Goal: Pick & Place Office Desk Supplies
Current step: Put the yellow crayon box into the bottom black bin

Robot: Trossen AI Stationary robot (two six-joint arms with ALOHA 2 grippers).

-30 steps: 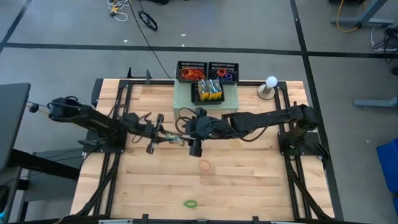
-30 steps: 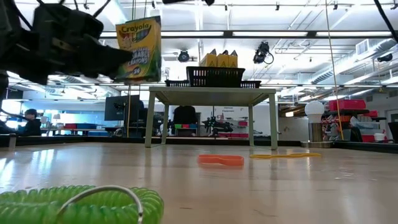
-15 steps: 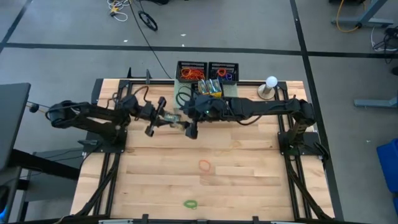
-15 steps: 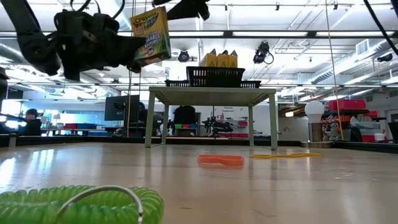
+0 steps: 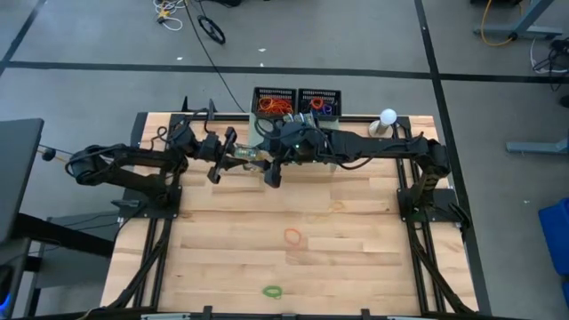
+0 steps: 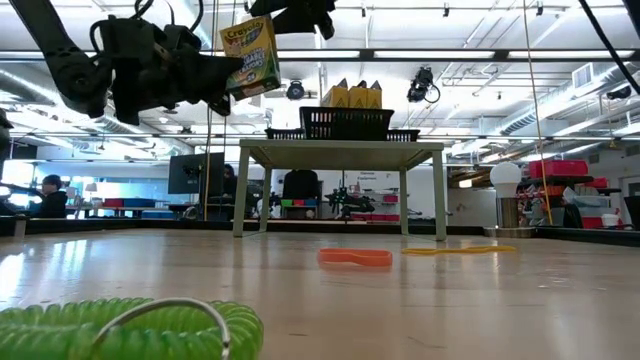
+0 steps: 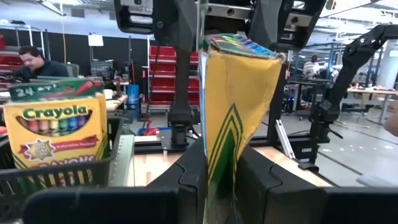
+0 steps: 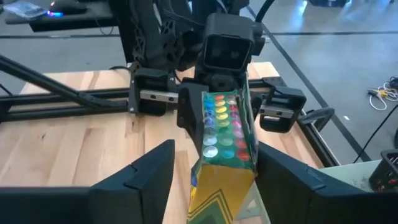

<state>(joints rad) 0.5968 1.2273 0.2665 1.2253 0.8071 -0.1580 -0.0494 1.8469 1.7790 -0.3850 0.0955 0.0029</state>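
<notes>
A yellow-and-green crayon box (image 5: 248, 160) hangs in the air in front of the pale green riser (image 5: 331, 142), and my left gripper (image 5: 224, 158) is shut on it. In the low view the box (image 6: 250, 55) stands high above the table, tilted. My right gripper (image 5: 270, 171) is open. Its two fingers (image 8: 152, 177) stand on either side of the box's coloured-dot end (image 8: 222, 121); no touch shows. More crayon boxes (image 5: 304, 124) stand in a black mesh tray (image 6: 345, 122) on the riser. My left gripper pinches the crayon box between its two fingers (image 7: 186, 171), one on each broad face, with the narrow chevron side (image 7: 227, 124) toward the camera. The fingers come about level from the table's left. The box is lifted clear and juts out tilted beyond them.
Two black mesh trays of rubber bands (image 5: 274, 104) (image 5: 320, 104) sit on the riser, at its far edge. A white bulb on a stand (image 5: 388, 118) is at the far right. On the bare wood lie an orange band (image 5: 292, 236), a yellow band (image 5: 324, 212) and a green coil (image 5: 272, 291).
Both grippers have swung toward the table's far edge, nearer the riser. My left gripper has risen and turned, carrying the crayon box, which has tipped from upright to slanted. My right gripper has stayed around the box's other end.
</notes>
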